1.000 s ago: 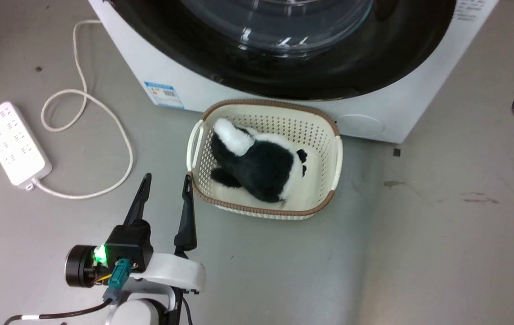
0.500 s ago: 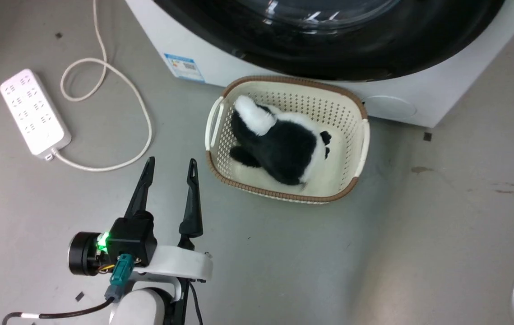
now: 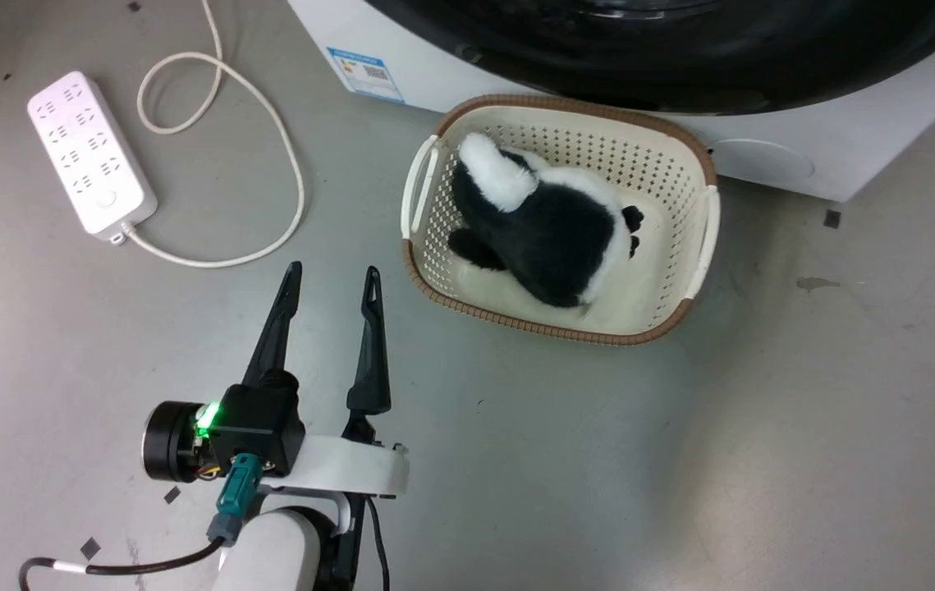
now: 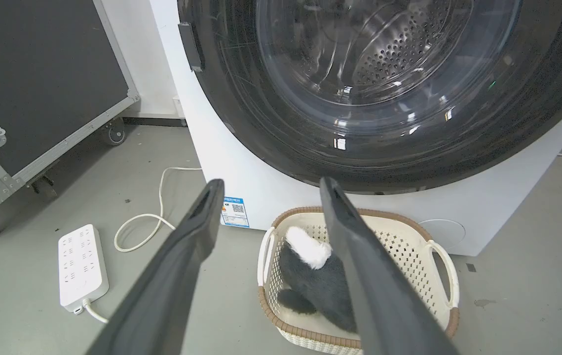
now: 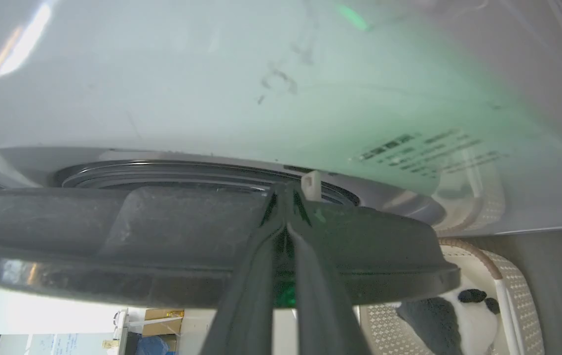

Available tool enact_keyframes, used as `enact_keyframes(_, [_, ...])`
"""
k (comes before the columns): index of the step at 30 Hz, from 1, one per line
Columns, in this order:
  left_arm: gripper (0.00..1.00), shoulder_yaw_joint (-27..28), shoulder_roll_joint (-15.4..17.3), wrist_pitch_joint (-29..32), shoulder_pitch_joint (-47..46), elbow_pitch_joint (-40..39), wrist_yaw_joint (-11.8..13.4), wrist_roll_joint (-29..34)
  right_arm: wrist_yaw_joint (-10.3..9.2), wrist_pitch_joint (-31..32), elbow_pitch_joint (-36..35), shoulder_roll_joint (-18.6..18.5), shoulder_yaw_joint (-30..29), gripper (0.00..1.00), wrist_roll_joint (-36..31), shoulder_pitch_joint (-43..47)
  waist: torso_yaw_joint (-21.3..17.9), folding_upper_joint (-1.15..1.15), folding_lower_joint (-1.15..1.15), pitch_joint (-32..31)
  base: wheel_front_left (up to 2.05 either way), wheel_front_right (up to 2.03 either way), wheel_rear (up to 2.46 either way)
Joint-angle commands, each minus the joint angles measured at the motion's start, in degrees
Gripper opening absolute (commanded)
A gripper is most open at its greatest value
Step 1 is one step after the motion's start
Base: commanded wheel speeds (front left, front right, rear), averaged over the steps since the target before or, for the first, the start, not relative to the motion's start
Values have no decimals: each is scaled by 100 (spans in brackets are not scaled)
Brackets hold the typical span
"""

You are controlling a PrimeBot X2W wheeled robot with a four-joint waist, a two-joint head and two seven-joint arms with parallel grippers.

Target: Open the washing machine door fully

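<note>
At white washer (image 4: 202,148) front, round glossy black-rimmed glass door (image 5: 113,231) ajar above cream plastic basket (image 3: 574,100). Right end effector (image 5: 285,195) closed, tips at rim edge; left end effector (image 3: 332,269) open, idle. Best: sweep rim outward along hinge arc, steadily.

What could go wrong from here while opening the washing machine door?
The right gripper, shut, seems to meet the washing machine door only at its rim edge, so it may slip off. The basket with the plush toy sits below the door; a dropping arm could knock it. The floor cable could snag the wheels.
</note>
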Motion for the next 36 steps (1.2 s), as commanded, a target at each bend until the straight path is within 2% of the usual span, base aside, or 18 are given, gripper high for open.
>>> enact_keyframes(1, [100, -37, 6, -65, -114, -13, 54, -44, -2, 150, 80, 38, -144, 0, 25, -231, 43, 0, -1, 36, 0, 0, 0])
enact_keyframes(6, [100, -76, 6, -124, -165, 16, 93, -42, -3, 628, 107, 69, -511, 0, 46, -341, 112, 0, -1, 35, 0, 0, 0])
enact_keyframes(9, [100, -75, 7, -184, -144, 39, 116, -8, -3, 1166, 131, 83, -842, 0, 144, -238, 114, 0, -1, -71, 0, 0, 0])
enact_keyframes(18, [100, -113, 7, -275, -98, 111, 109, 4, -3, 1802, 323, 86, -878, 0, 672, 216, 99, 0, -1, -441, 0, 0, 0])
enact_keyframes(26, [100, -44, 7, -275, 222, 185, 72, -19, -3, 1990, -54, 87, 246, 0, 1600, 1676, -5, 0, -1, -1062, 0, 0, 0])
enact_keyframes(36, [100, 21, 7, -275, 615, 264, -52, -11, -3, 1654, -461, 87, 2563, 0, 3527, 3385, -123, 0, -1, -1561, 0, 0, 0])
